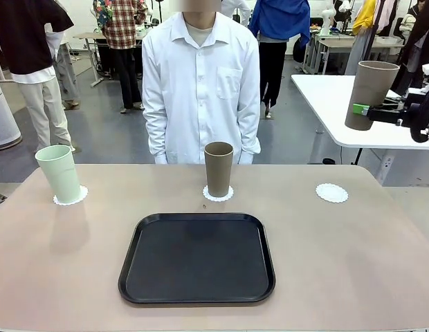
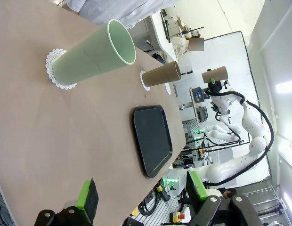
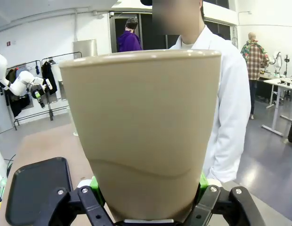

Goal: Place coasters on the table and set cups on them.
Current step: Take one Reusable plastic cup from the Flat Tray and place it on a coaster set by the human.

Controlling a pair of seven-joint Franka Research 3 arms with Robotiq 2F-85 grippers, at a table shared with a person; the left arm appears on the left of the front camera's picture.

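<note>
Tabletop (image 1: 353,256) of plain beige-tan, seen from the robot's side, with a person in a white shirt (image 1: 201,90) standing at its far edge, arms down. Three white lacy coasters lie in a row along that far edge. The coaster near the far left corner (image 1: 77,198) carries an upright pale mint green cup (image 1: 59,173). The coaster at the middle of the far edge (image 1: 218,196) carries an upright tan-brown cup (image 1: 218,169), directly in front of the person. The coaster toward the far right corner (image 1: 331,192) is bare.

A black rounded-square tray (image 1: 197,257) lies flat at the middle of the tabletop, reaching toward the near edge, just in front of the middle coaster and apart from it.

The right gripper (image 1: 363,109) is raised above the far right corner, coming in from the right side of the picture. Its green-padded fingers are clamped on the lower part of a second tan-brown cup (image 1: 370,93), which is held upright in the air, well above the bare coaster and slightly to its right. In the right wrist view that cup (image 3: 143,127) stands wide between the two pads, pressed on both sides.

The left gripper (image 2: 141,197) appears in the left wrist view with its fingers spread wide and nothing between them, above the left part of the tabletop, well apart from the mint green cup (image 2: 94,59) on its coaster (image 2: 54,69).
</note>
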